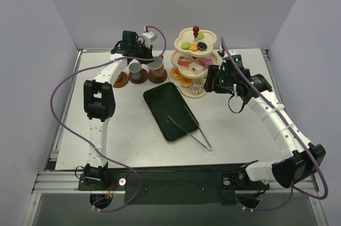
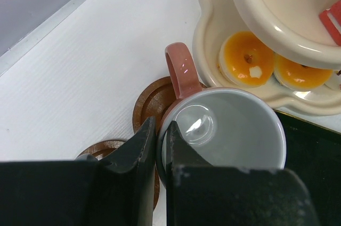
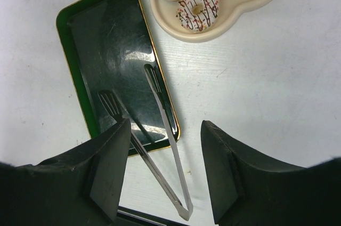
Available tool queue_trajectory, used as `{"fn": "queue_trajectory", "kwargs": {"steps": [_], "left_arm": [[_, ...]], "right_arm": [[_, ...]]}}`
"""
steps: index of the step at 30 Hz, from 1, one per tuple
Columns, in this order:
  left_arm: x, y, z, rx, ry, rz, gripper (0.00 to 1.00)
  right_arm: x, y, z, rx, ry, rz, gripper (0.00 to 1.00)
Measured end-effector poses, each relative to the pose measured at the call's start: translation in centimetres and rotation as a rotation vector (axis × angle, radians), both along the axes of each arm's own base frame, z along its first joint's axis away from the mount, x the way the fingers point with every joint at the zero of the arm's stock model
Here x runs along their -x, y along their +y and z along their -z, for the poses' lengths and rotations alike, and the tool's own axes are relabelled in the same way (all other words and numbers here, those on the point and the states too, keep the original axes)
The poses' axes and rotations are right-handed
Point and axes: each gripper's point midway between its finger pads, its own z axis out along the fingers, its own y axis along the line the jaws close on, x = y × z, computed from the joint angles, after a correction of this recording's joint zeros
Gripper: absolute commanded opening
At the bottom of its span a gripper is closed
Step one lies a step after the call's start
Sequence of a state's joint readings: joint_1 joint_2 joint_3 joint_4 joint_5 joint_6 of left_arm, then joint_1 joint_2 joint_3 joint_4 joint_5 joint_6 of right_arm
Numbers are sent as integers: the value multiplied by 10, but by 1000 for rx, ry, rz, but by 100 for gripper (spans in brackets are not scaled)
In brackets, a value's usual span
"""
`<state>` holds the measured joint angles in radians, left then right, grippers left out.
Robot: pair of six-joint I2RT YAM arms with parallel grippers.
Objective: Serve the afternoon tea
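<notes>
The cream three-tier stand (image 1: 187, 79) with a red knob holds small sweets at the back centre. In the left wrist view its bottom tier (image 2: 205, 45) carries orange sweets (image 2: 248, 65). My left gripper (image 2: 161, 140) is shut on the rim of a pink cup (image 2: 234, 130) with a grey inside, one finger inside and one outside. That cup (image 1: 156, 64) stands over a brown saucer (image 2: 152, 101). A second cup (image 1: 135, 68) sits on the saucer (image 1: 137, 77) beside it. My right gripper (image 3: 165, 146) is open and empty, just right of the stand, near a drizzled donut (image 3: 198, 8).
A dark green tray (image 1: 169, 110) lies in the middle with metal tongs (image 1: 191, 127) resting half on it, to the left of my right gripper (image 1: 209, 83). A third saucer (image 1: 121, 80) lies bare at the far left. Grey walls close in the back and sides.
</notes>
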<state>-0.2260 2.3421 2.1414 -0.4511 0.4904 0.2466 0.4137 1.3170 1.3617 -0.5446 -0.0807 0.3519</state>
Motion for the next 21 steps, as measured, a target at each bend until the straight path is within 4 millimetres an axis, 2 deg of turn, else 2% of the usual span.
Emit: {"fn": "queue_trajectory", "kwargs": {"steps": [5,21], "left_arm": [[0,1,1,0,1,-1,0],[-1,2,11,-9,17,-6,0]], "right_arm": [[-1,0,6,6,21,-1,50],[-2,-2,7,-5,30,12,50]]}}
